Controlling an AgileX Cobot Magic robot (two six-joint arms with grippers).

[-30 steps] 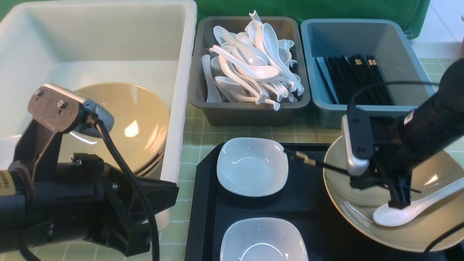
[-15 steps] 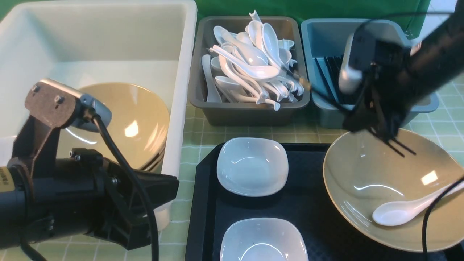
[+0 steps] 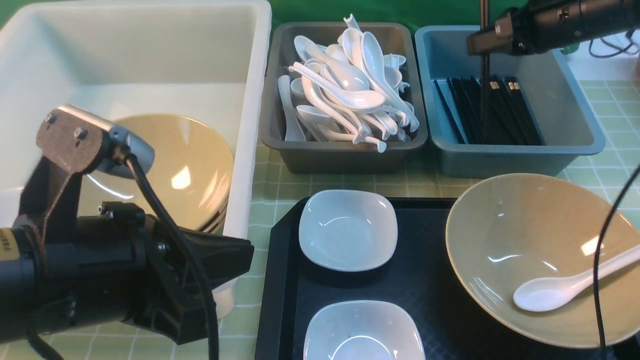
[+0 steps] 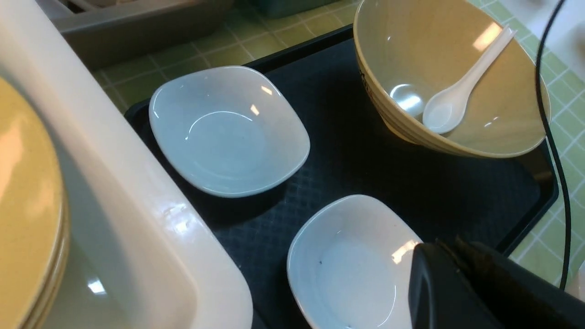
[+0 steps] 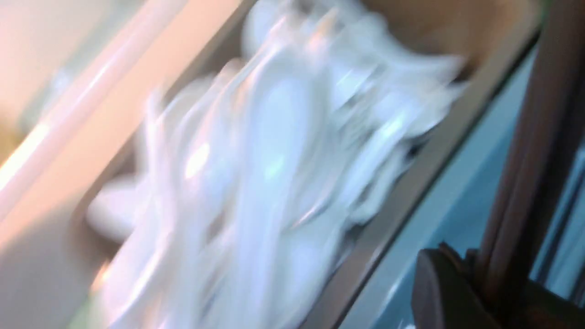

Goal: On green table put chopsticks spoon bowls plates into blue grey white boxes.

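Pinches chopsticks (image 3: 484, 70) upright in the right gripper (image 3: 483, 42) over the blue box (image 3: 575, 145) — holds the left gripper (image 3: 245, 260) closed, empty, beside the white box (image 3: 260, 75).

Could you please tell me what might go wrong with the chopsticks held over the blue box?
The right claw grips the chopsticks nearly upright over the blue box. If released so, they may topple over its rim or land crosswise on the stack inside. Its wrist view is blurred, so the grip cannot be checked.

Through heavy blur, white spoons (image 5: 274, 173) fill a box (image 5: 402, 187) beside the blue box (image 5: 457, 214), and dark chopsticks (image 5: 525, 151) stand clamped in the gripper (image 5: 484, 292).
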